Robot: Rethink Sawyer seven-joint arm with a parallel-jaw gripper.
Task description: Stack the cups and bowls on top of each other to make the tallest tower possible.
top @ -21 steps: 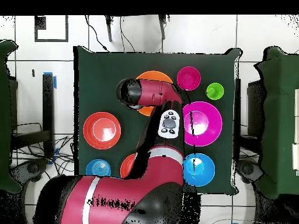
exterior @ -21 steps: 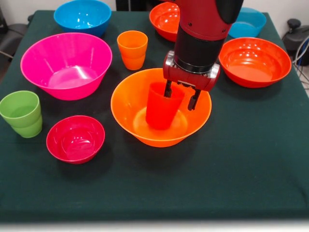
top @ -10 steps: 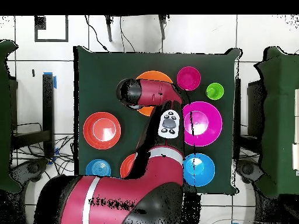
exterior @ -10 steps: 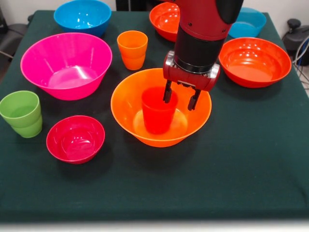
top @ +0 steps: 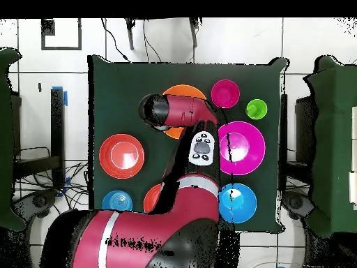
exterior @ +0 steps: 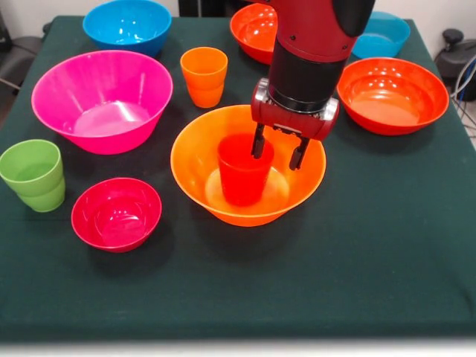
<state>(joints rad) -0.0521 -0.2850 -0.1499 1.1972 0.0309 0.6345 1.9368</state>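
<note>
Inside wide orange bowl (exterior: 248, 165), table centre: red-orange cup (exterior: 245, 169) upright on bowl floor. Gripper (exterior: 278, 151) over cup's right rim, fingers spread, holding nothing; left finger inside cup mouth, right finger outside. Risk: lifting off-vertical drags finger against rim, tipping cup. Arm (exterior: 311, 44) descends near-vertical from above, wrist pointing down. Orange cup (exterior: 204, 76) stands just beyond bowl's far-left rim.

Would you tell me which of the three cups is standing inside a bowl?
The red-orange cup: it stands upright in the wide orange bowl beneath the gripper. The orange cup and green cup stand on the cloth.
</note>
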